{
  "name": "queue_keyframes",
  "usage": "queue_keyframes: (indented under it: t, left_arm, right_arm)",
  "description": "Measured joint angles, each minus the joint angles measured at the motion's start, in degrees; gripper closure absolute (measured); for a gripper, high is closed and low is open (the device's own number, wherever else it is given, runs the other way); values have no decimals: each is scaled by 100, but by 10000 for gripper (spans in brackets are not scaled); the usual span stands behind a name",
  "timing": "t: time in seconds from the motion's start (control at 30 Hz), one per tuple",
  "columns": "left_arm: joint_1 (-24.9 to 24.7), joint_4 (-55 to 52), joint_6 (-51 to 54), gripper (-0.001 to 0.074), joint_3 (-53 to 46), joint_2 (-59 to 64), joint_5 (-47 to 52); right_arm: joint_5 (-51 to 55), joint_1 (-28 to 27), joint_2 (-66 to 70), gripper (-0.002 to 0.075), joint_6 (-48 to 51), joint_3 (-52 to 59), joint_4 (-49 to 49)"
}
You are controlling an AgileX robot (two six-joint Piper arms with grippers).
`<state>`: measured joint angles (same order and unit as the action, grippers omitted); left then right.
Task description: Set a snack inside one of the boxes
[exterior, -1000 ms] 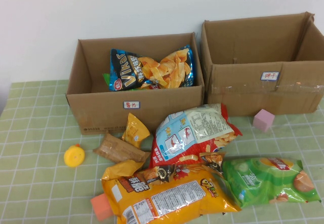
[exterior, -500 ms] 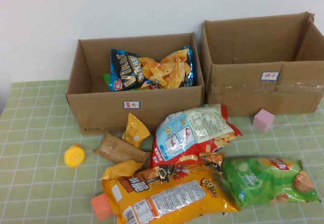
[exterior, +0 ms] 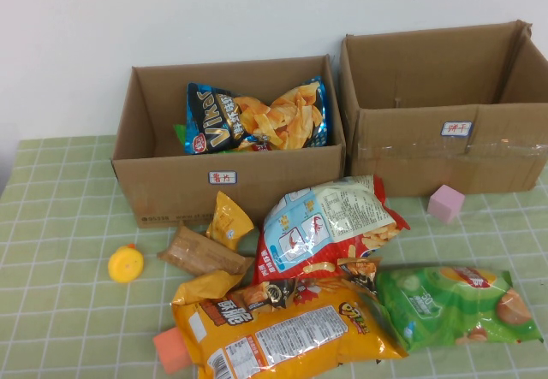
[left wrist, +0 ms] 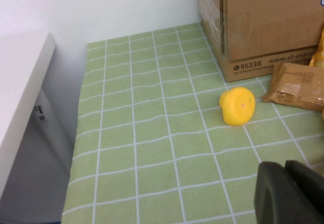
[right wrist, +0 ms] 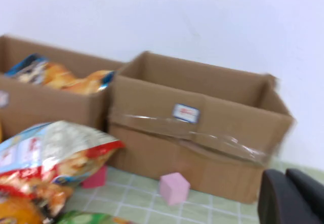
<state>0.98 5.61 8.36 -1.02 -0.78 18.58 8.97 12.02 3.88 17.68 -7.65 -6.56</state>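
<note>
Two open cardboard boxes stand at the back: the left box [exterior: 171, 182] holds a blue chip bag [exterior: 257, 115], and no contents show in the right box [exterior: 411, 156]. In front lie a red-white bag [exterior: 330, 221], an orange bag [exterior: 282, 328], a green bag [exterior: 454, 304], a small yellow bag [exterior: 229, 219] and a brown packet [exterior: 201, 251]. Neither arm shows in the high view. My left gripper [left wrist: 289, 193] is shut and empty, raised over the mat, well short of the yellow toy [left wrist: 237, 105]. My right gripper [right wrist: 292, 198] is shut and empty, facing the right box [right wrist: 192, 128].
A yellow toy [exterior: 126, 263], an orange block [exterior: 171, 351] and a pink cube [exterior: 446, 203] lie on the green checked mat. The mat's left edge borders a white ledge [left wrist: 20, 92]. A white wall stands behind the boxes.
</note>
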Motion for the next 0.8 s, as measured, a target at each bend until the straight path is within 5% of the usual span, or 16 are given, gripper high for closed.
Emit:
queue_keyframes:
  t: [0.27,0.8]
  left_arm:
    - [0,0,0,737,0,0,0]
    - [0,0,12,737,0,0,4]
  right_arm:
    - [-117,-983,-438,728,-2675,770,1763]
    - [1041,-1388,-438,728,-2920,905,1765]
